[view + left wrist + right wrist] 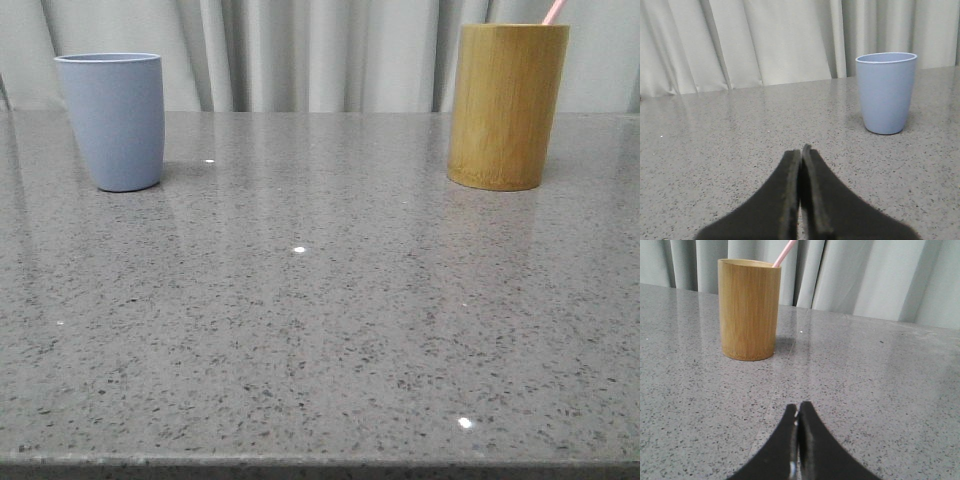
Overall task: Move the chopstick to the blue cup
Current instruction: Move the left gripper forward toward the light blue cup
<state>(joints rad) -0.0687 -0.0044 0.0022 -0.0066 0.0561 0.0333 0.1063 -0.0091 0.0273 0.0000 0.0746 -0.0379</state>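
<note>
Chopstick (553, 11) stands in the bamboo cup (506, 105), far right on the table (320, 330), pink tip leaning out past the rim. Blue cup (113, 120) upright, far left, well apart from it. Left gripper (801, 152) closed, fingers pressed together, holding nothing. Right gripper (798, 407) likewise closed and empty, low over the table, bamboo cup ahead.

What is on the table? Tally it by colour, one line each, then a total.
Blue: 1, the blue cup
Yellow-brown: 1, the bamboo cylinder
Pink: 1, the chopstick, standing in the bamboo cylinder
Total: 3
</note>
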